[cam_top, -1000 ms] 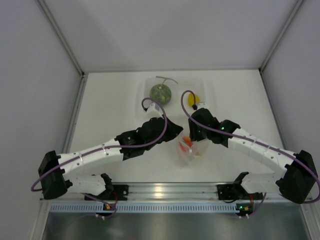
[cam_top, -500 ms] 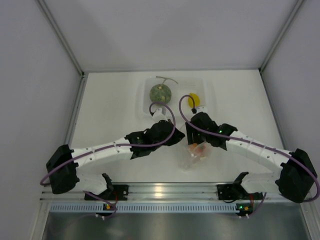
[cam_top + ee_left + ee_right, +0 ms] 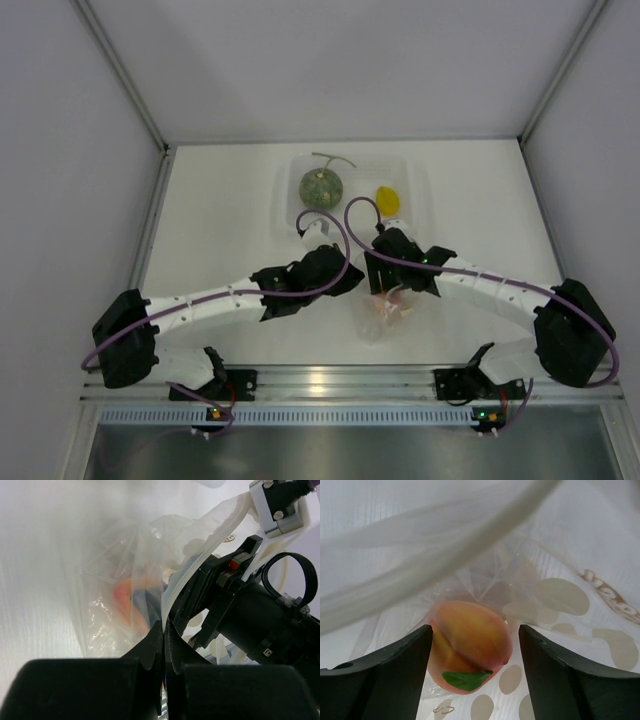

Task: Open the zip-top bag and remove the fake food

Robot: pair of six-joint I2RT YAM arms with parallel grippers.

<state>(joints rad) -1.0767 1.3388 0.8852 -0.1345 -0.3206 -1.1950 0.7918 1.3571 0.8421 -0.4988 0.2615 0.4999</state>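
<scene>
The clear zip-top bag lies crumpled on the table between the two arms. My left gripper is shut on the bag's edge beside the mouth, holding it up. My right gripper reaches into the bag's mouth with its fingers wide open on either side of the orange-red fake fruit, which has a green leaf and lies inside the plastic. The green melon and the yellow fruit sit in the clear tub at the back.
The tub stands just behind both grippers. White booth walls close in the table's left, right and back sides. The arm bases and a metal rail run along the near edge. Purple cables loop over both wrists.
My right gripper has opened wider and moved down, into the bag's mouth. The left arm moved down with the bag's edge. The bag slid slightly toward the near edge.
</scene>
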